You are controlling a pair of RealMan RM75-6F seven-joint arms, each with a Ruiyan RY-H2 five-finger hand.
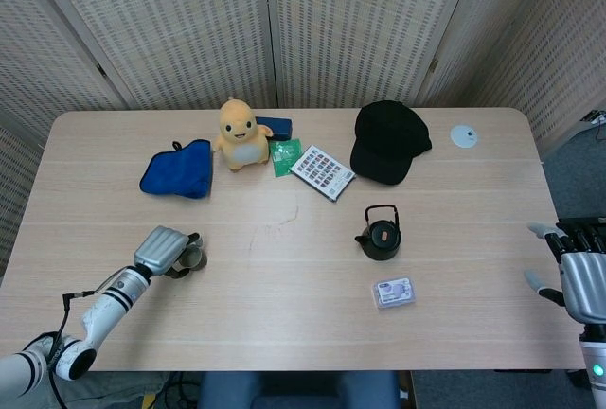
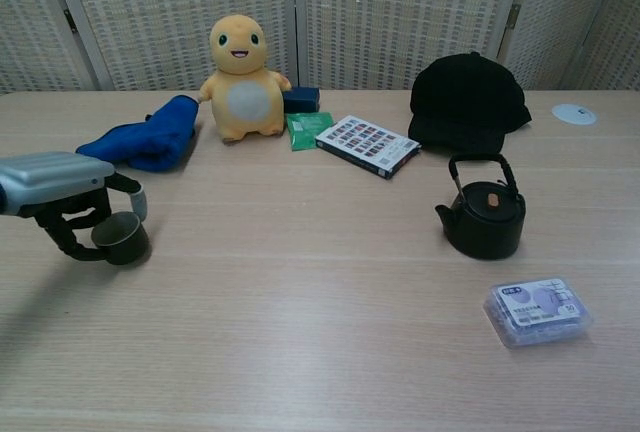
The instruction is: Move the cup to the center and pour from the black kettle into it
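Nearest the viewer, at the left of the wooden counter (image 2: 320, 352), the left hand (image 2: 62, 195) is seen with its fingers curled around a small dark cup (image 2: 120, 238), which appears to be held at counter level, well left of the centre. At the near right, a clear plastic box (image 2: 538, 312) lies flat. Off the right counter edge, the right hand (image 1: 579, 272) is held with fingers spread and nothing in it.

Further back, the black kettle (image 2: 483, 214) stands upright, right of centre, untouched. At the far side lie a printed card box (image 2: 367, 144), a green packet (image 2: 307, 130), a yellow plush toy (image 2: 241, 77), a blue cloth (image 2: 145, 137), a black cap (image 2: 468, 102) and a white disc (image 2: 573, 113).

Risk is judged as follows: the cup could be tipped or lost if the curled grip is loose while it is carried. One of each item is counted; two hands are seen.
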